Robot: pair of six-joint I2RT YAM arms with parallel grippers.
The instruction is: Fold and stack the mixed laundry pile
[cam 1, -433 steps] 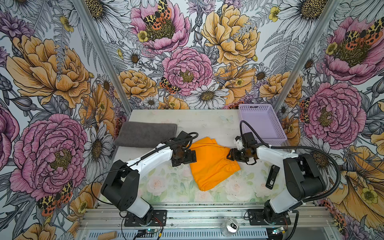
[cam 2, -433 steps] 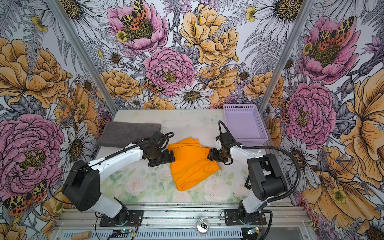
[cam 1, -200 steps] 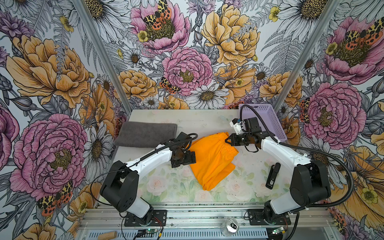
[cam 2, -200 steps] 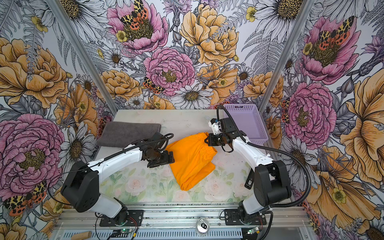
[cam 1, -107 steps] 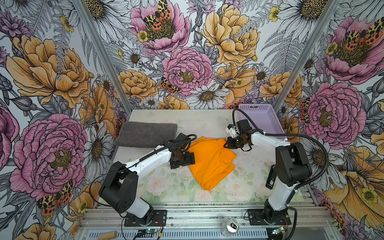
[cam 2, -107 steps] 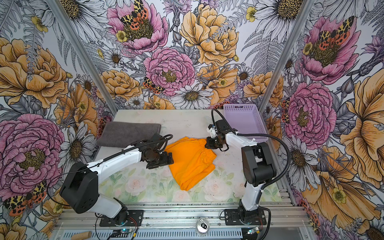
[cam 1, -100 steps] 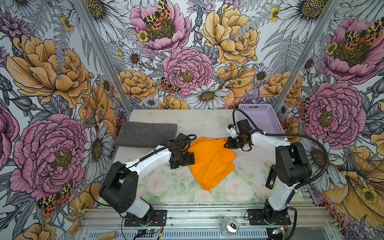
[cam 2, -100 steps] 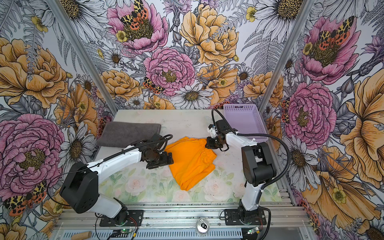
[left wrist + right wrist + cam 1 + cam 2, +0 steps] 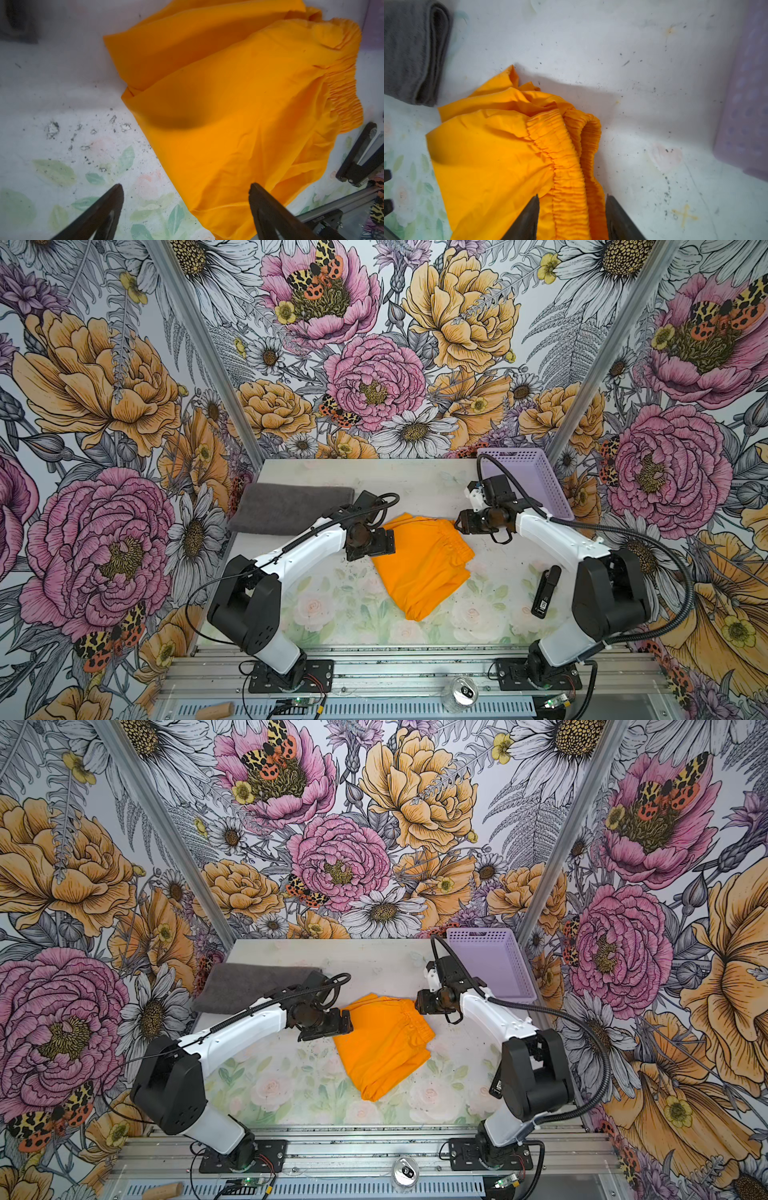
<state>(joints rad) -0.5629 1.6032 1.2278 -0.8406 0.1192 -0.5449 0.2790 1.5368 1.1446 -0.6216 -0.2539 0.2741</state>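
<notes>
Table (image 9: 345, 605) with a faded floral print; all the laundry is on it. Dark grey towel (image 9: 286, 508) is folded at the far left, long axis across the table, parallel to the back edge, folded end towards the middle. Orange shorts (image 9: 419, 564) are mid-table, folded over, lying flat. Their long axis runs far-to-near on a slight diagonal. The gathered elastic waistband is at the far-right end, and the narrow end points at the near edge. They sit apart from the towel. Lavender perforated basket (image 9: 540, 481) is in the far right corner. My left gripper (image 9: 388, 541) hovers at the shorts' left edge, fingers (image 9: 112, 199) spread wide, nothing between them. My right gripper (image 9: 460, 526) is at the waistband corner, fingers (image 9: 532, 209) parted either side of the elastic, not clamping it. Black stick-shaped device (image 9: 546, 591) lies near the right arm's base.
</notes>
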